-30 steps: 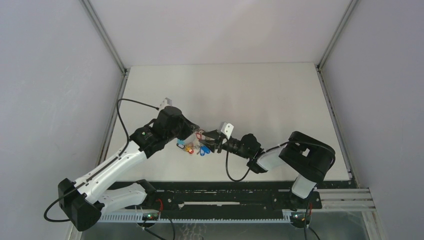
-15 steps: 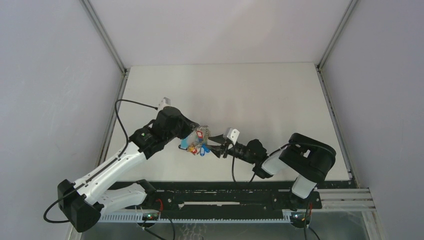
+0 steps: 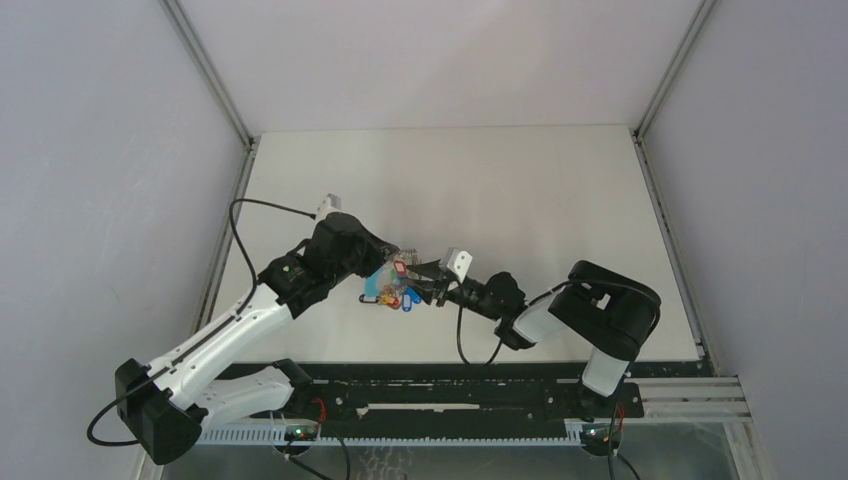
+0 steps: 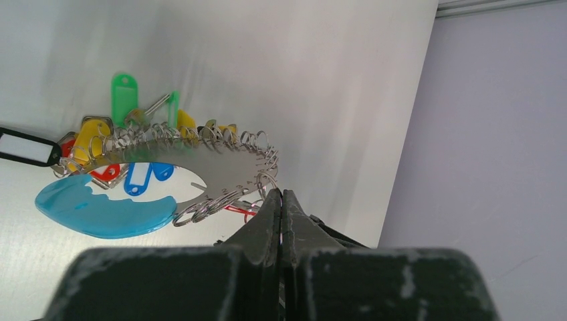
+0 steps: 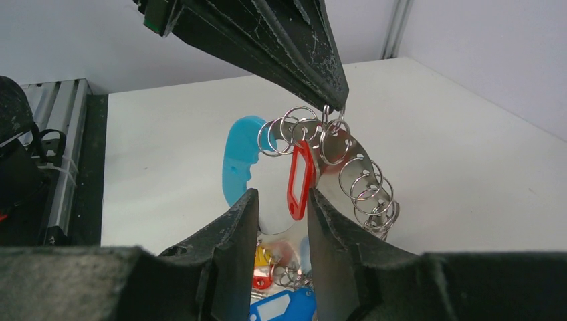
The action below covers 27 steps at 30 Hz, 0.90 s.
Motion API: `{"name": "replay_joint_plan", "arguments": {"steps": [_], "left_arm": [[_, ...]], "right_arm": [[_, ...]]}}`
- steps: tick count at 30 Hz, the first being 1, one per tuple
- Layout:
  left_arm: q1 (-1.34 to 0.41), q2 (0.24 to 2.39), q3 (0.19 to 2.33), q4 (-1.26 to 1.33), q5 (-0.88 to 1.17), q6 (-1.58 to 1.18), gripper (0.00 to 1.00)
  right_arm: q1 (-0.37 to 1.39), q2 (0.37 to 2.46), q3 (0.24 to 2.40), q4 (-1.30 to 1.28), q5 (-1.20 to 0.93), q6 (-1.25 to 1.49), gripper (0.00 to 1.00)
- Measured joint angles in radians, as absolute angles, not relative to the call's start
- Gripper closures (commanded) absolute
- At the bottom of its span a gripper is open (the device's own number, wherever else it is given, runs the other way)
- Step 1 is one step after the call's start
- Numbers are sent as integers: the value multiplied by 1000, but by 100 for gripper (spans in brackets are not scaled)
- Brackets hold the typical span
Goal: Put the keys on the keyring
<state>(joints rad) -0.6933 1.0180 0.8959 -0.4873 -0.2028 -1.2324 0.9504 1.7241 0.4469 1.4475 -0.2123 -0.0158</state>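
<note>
The keyring [image 3: 390, 285] hangs above the table between both arms: a light-blue band [image 4: 100, 210] joined to a grey metal plate [image 4: 200, 167] rimmed with small wire rings. My left gripper [image 4: 281, 194] is shut on the rim of the keyring, and its tips [image 5: 334, 100] show from above in the right wrist view. A red oval tag [image 5: 301, 177] of the keys hangs from the rim rings; its metal blade is hidden. My right gripper [image 5: 281, 194] stands open, its fingers on either side of the tag's lower end, not pinching it.
Other tagged keys dangle from the ring: green [image 4: 124, 90], yellow [image 4: 93, 137], blue [image 5: 277, 307] and black [image 4: 23, 147]. The white table [image 3: 520, 200] lies below, with grey walls on three sides. A black rail [image 3: 450, 395] runs along the near edge.
The left gripper has held the keyring nearly still, keeping the red tag on top. The right gripper drew back to the right, then returned to the red tag with narrower jaws.
</note>
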Motion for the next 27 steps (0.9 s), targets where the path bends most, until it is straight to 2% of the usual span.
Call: {"name": "replay_joint_plan", "arguments": {"steps": [17,27], "left_arm": [[-693,1015,878,-463,-196,-1248,100],[-693,1015,863,-444,-177,-1266,100]], "right_arm": [[937,1772,473,1448,-165,-3,64],[936,1779,511,1449,-183,-3,69]]}}
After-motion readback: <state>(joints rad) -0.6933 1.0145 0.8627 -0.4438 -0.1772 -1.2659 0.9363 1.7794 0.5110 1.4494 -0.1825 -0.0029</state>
